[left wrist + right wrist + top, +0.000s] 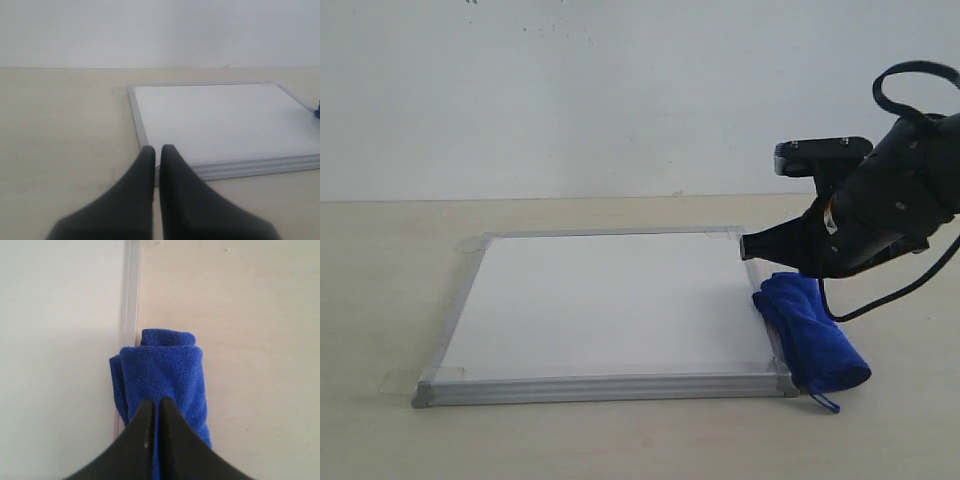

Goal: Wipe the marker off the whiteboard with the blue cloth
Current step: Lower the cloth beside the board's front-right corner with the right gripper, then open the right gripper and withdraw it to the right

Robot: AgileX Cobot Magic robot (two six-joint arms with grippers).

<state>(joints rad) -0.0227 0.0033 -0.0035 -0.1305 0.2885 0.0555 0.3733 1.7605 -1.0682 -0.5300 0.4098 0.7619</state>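
Jaws of right gripper (152, 407) pressed together, folded plush royal-blue cloth (162, 372) just beneath tips; left gripper (156, 150) jaws likewise closed, silver-framed whiteboard (220, 120) ahead.

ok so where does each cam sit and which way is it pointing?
Exterior: off-arm, above table, facing whiteboard and wall; right gripper at right.
Left wrist: low, looking across table at board; shut left gripper in front.
Right wrist: looking down on blue cloth at board frame; shut right gripper.
Shared: exterior and right wrist show cloth.
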